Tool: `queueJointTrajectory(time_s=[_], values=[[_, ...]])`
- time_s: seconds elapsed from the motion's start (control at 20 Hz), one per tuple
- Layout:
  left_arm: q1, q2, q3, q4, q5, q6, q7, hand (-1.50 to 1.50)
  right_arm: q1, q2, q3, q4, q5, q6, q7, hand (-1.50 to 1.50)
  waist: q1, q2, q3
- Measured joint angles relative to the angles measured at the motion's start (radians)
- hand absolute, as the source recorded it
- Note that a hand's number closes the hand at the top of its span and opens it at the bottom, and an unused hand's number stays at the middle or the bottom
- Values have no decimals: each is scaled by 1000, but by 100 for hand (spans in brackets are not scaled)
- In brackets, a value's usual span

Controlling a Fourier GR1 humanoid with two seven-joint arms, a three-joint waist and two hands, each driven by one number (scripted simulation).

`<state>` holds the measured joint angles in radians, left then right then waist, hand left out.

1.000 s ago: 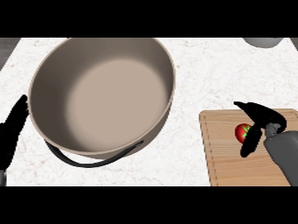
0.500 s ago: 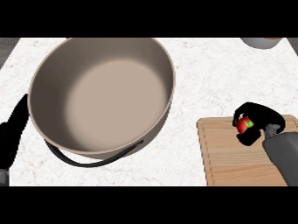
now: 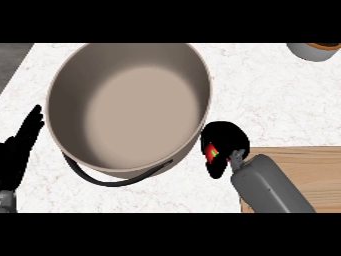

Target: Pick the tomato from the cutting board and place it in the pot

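A red tomato (image 3: 212, 151) with a green top shows between the curled fingers of my right hand (image 3: 226, 142), which is shut on it. That hand hangs over the counter just right of the pot's rim, left of the wooden cutting board (image 3: 322, 172). The big beige pot (image 3: 129, 107) with a dark bail handle fills the middle of the head view. At the lower left my left hand (image 3: 12, 155) rests open, fingers up, beside the pot.
A grey cup-like container (image 3: 315, 50) stands at the far right corner of the white marble counter (image 3: 284, 100). The counter's left edge runs close to my left hand.
My right hand closed round the tomato on the board, then carried it left off the board to the pot's right rim. The left hand stayed put.
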<state>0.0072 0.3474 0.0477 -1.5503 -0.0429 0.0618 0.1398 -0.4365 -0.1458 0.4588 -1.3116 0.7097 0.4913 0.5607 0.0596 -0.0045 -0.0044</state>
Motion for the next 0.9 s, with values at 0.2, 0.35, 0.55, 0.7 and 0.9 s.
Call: queueJointTrajectory(time_s=[0.2,0.35,0.55,0.7,0.9], values=[[-25,6,2,7,-5,0,7,0,-80,83,189,-46,-1,-57,94,150,52,3,1],[-38,19,33,31,-2,11,12,0,-133,101,315,-89,5,-124,201,150,56,3,1],[-52,26,48,49,7,3,19,0,-238,116,434,-158,43,-220,346,150,48,-3,1],[-57,21,40,64,8,-5,19,0,-339,123,477,-198,99,-294,430,150,40,-6,1],[-69,7,14,64,-3,-11,12,0,-466,131,510,-235,152,-375,507,150,34,-9,1]])
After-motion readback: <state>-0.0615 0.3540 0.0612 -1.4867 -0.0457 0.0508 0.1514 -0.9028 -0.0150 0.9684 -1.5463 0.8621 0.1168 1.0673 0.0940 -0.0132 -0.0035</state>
